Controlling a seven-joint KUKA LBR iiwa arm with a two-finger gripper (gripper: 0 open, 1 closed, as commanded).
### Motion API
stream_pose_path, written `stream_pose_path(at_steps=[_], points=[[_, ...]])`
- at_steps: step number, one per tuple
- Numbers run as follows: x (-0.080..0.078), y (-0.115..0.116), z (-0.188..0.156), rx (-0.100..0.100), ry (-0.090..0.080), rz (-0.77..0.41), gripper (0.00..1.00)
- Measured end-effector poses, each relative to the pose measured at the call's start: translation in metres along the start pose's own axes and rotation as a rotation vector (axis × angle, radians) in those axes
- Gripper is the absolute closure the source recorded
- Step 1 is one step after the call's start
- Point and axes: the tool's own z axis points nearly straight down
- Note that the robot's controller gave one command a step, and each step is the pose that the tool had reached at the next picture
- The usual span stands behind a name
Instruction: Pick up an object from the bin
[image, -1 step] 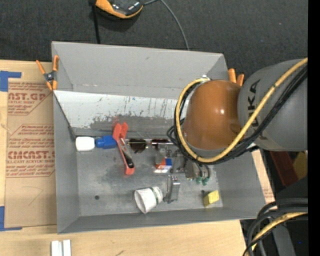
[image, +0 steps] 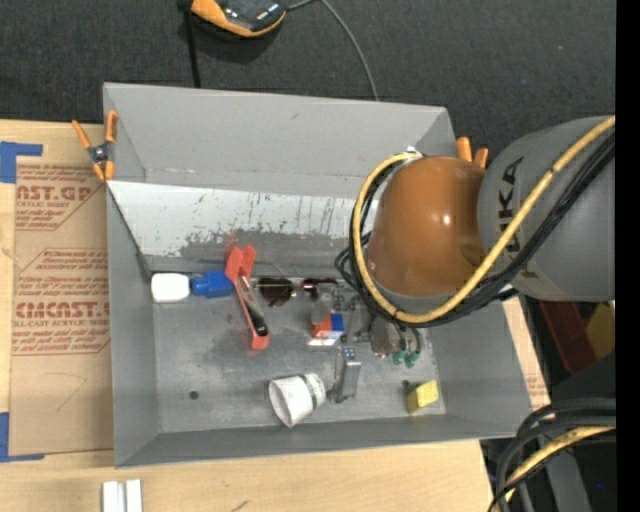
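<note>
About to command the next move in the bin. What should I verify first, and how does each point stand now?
1. Claw inside the bin, near its front: ok.
2. Target within reach: ok, the white cup lies on its side just beside the claw, on the view's left.
3. Anything already held: cannot tell.
4. Clutter by the claw: not ok, a red-and-blue bit lies close behind it.
5. Yellow block apart from the claw, on the view's right: ok.
6. Red tool and sunglasses farther back, clear of the claw: ok.
</note>
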Motion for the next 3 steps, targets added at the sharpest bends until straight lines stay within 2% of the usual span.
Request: stream_pose_path(at_steps=[1, 2, 3], points=[[-0.001, -0.001, 0.02, 0.0, -0.006, -0.06, 0.0], [0.002, 0.004, 0.06, 0.0, 0.003, -0.273, 0.0], [0.003, 0.005, 0.071, -0.001, -0.001, -0.267, 0.0]])
